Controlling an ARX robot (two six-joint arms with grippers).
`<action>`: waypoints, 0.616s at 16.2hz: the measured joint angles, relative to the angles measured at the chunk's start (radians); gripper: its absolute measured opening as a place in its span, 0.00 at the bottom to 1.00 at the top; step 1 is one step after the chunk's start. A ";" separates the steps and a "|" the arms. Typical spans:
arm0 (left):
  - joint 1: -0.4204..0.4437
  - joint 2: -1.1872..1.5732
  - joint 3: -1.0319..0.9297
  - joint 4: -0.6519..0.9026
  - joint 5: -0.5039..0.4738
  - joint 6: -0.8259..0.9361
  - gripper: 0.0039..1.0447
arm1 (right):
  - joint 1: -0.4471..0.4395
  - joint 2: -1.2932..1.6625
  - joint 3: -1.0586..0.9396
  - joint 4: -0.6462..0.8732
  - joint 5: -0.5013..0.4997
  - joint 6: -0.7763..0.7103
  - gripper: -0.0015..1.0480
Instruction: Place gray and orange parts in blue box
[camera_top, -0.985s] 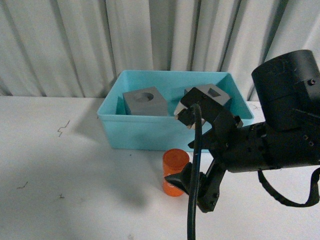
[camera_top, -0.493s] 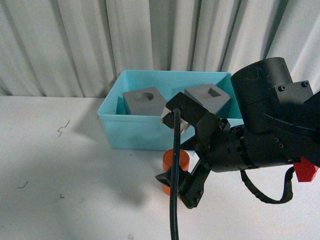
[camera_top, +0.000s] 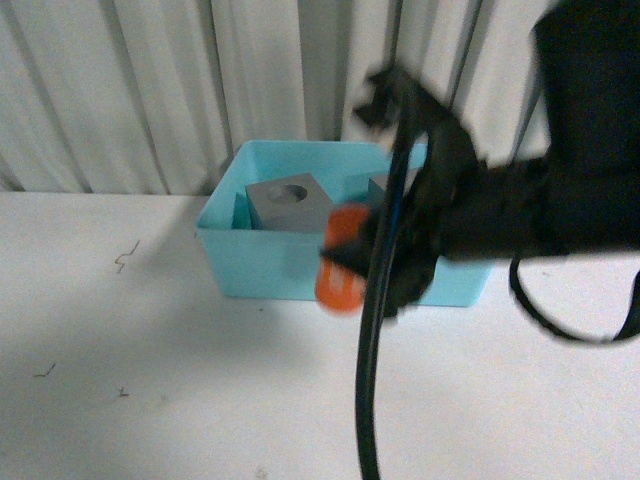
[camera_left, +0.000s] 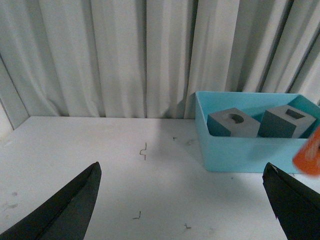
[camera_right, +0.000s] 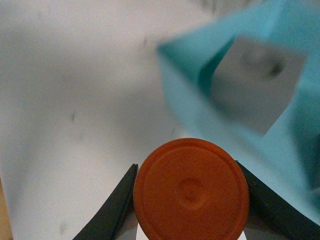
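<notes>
Right gripper (camera_right: 192, 207): jaws closed against both sides of the orange cylinder (camera_right: 191, 192), whose round end face fills the lower centre of the right wrist frame. In the front view the cylinder (camera_top: 342, 262) sits at centre frame, blurred, overlapping the front wall of the blue box (camera_top: 260, 265) and outside it; the right arm crosses from the right edge. Left gripper (camera_left: 180, 210): jaws spread wide at the lower corners of the left wrist frame, holding nothing, above the white desk (camera_left: 100, 170). Both gray cubes lie inside the box (camera_left: 230, 155), side by side: the round-recess cube (camera_left: 232, 124) to the left, the square-recess cube (camera_left: 289, 121) to the right. In the front view the round-recess cube (camera_top: 290, 200) is clear; the other is mostly hidden by the arm. A pale curtain (camera_top: 150, 90) fills the upper frame.
</notes>
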 joint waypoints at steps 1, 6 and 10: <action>0.000 0.000 0.000 0.000 0.000 0.000 0.94 | -0.027 -0.095 0.020 0.049 0.004 0.070 0.46; 0.000 0.000 0.000 0.000 0.000 0.000 0.94 | -0.127 0.043 0.294 0.117 0.179 0.324 0.46; 0.000 0.000 0.000 0.000 0.000 0.000 0.94 | -0.048 0.185 0.473 0.050 0.228 0.394 0.46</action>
